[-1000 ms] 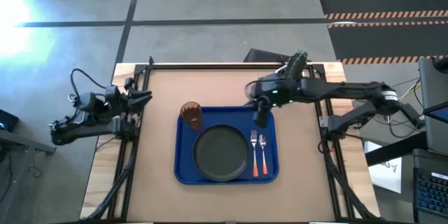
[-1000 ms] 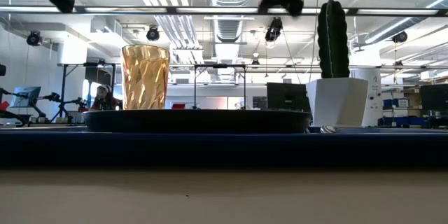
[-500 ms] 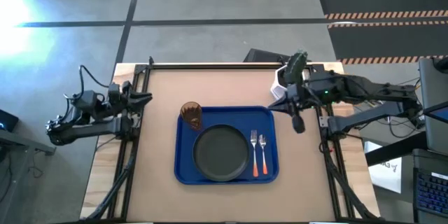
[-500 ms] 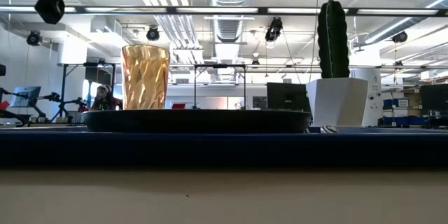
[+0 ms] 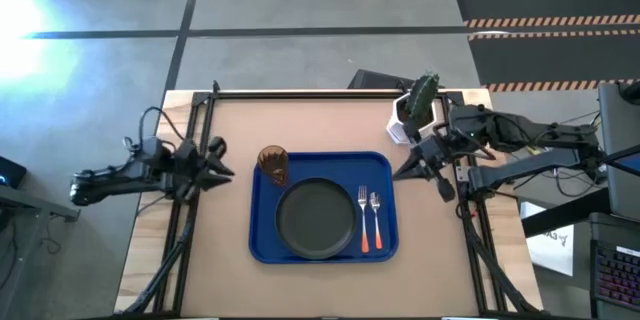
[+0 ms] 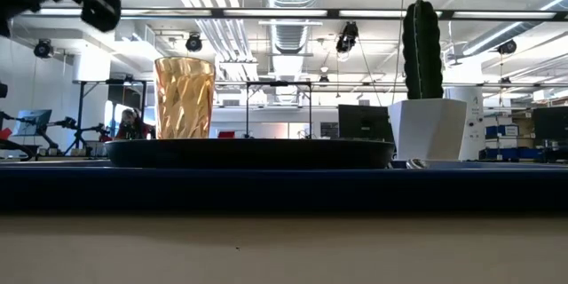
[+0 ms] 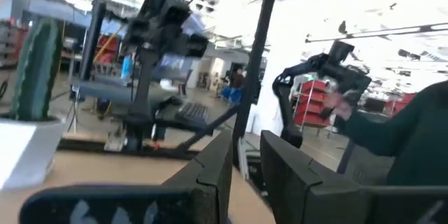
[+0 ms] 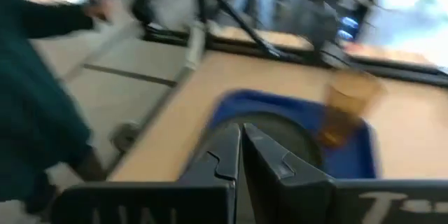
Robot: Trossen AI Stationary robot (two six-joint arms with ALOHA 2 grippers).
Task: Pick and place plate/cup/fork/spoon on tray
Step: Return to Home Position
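The tray [image 5: 262,245] lies between the two grippers, well apart from each, and carries the plate, cup and cutlery. The plate [image 5: 316,220] sits in the middle, the cup [image 5: 273,164] at the corner nearer the left gripper [image 5: 218,168], and the fork [image 5: 362,215] and spoon [image 5: 376,222] lie side by side nearer the right gripper [image 5: 405,167]. With nothing left to lift, the right arm is still drawing back from the tray. The left gripper hangs by the table's left edge, fingers a narrow gap apart, empty. The right gripper, near the cactus pot [image 5: 410,115], is pinched closed on nothing.
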